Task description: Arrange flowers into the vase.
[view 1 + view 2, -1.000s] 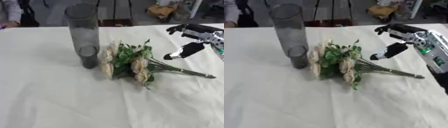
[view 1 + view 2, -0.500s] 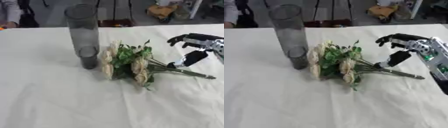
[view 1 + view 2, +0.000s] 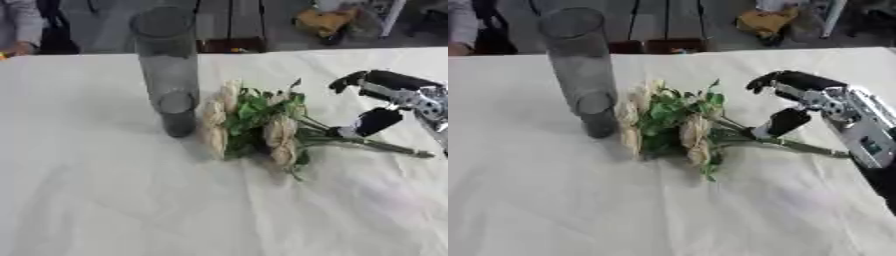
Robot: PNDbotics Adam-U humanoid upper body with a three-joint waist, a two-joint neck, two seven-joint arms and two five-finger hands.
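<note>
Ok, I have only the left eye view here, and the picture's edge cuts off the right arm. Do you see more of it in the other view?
Observer: Yes. In the right eye view the silver forearm shows behind the right hand and runs down to the right edge of the picture.
Operator: And the cut ends of the flowers, are they free of that forearm?
Observer: In the right eye view the stems end just beside the forearm. I cannot tell whether they touch it.
</note>
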